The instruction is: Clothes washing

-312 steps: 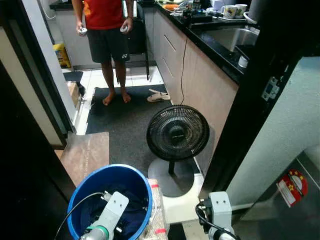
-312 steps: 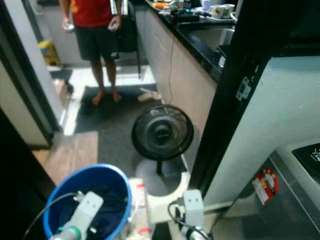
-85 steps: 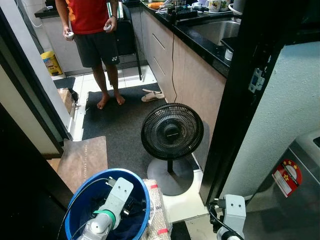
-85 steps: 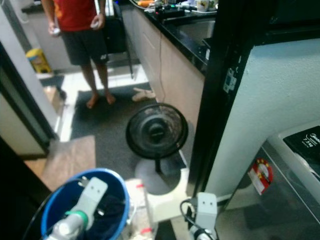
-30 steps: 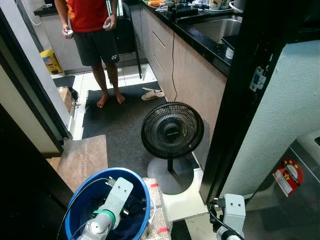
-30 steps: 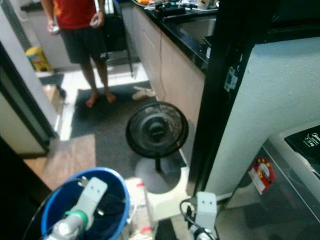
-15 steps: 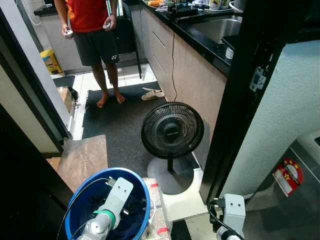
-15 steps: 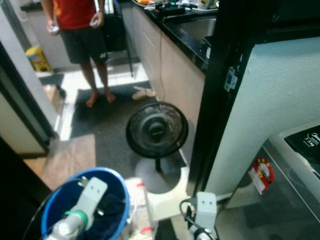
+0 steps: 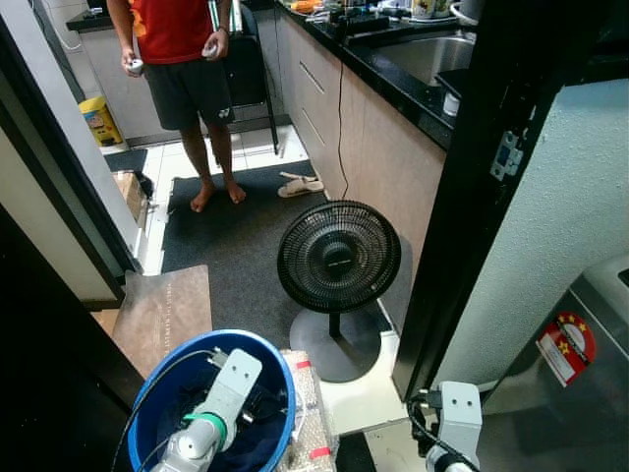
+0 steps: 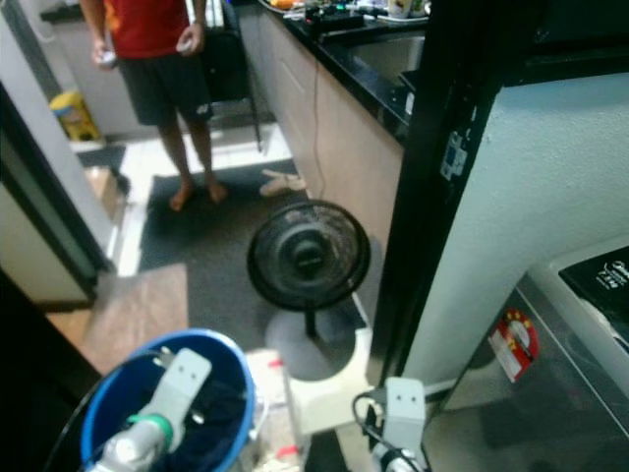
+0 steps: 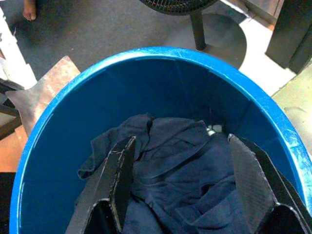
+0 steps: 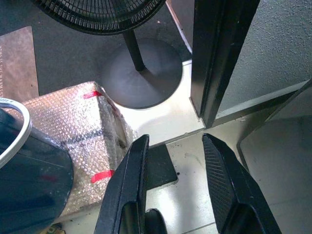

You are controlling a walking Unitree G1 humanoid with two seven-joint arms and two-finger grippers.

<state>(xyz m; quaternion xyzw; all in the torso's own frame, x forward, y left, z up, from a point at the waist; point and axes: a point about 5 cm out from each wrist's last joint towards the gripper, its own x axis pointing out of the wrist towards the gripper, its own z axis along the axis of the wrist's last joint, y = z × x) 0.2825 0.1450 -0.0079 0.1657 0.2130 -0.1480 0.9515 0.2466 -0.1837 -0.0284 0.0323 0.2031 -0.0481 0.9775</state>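
you're facing a kitchen corridor where a person in a red top stands at the far end on the dark mat, and a black floor fan stands upright facing you; its hub badge is too small to read. a round red and yellow sticker sits on the grey appliance at your right, its writing illegible. your blue bucket stands upright, mouth up, at your lower left, holding crumpled dark navy clothes. your left gripper reaches down into it, fingers spread wide, grasping nothing. your right gripper hangs over the pale floor beside a bubble-wrapped box, fingers parted, empty
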